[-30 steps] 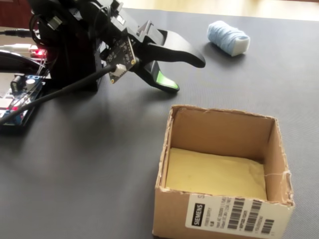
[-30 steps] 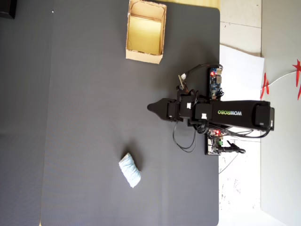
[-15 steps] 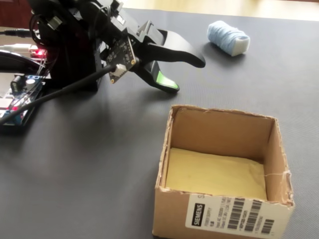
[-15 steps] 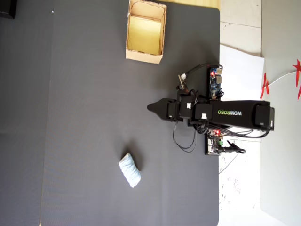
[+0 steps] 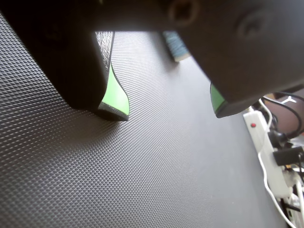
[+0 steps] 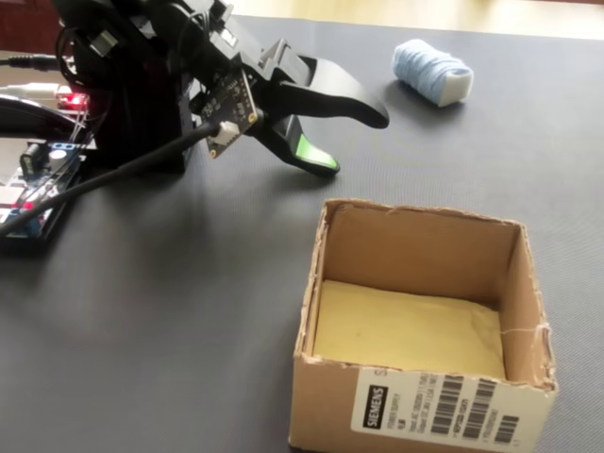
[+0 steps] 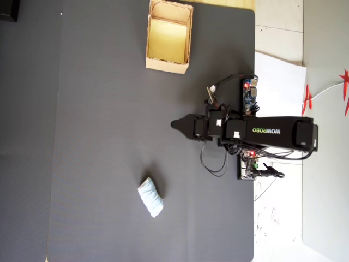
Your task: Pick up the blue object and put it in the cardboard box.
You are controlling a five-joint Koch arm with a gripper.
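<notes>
The blue object (image 6: 429, 71) is a small pale-blue roll with whitish ends, lying on the dark mat. In the overhead view the blue object (image 7: 150, 197) lies below and left of the arm. The wrist view shows only one end of the blue object (image 5: 176, 47), far ahead past the gripper's body. My gripper (image 6: 354, 143) hovers low over the mat, open, with nothing between its green-padded jaws; the gripper (image 5: 168, 111) shows a wide gap there. The cardboard box (image 6: 326, 396) stands open-topped in front, and the cardboard box (image 7: 167, 65) sits at the top of the overhead view, its yellowish floor bare. In that view the gripper (image 7: 174, 124) points left, between box and roll.
A white power strip (image 5: 259, 137) with cables lies past the mat's right edge in the wrist view. Circuit boards (image 7: 250, 94) and loose wires sit by the arm's base (image 6: 123, 104). White paper (image 7: 278, 71) lies beyond the mat's right edge in the overhead view.
</notes>
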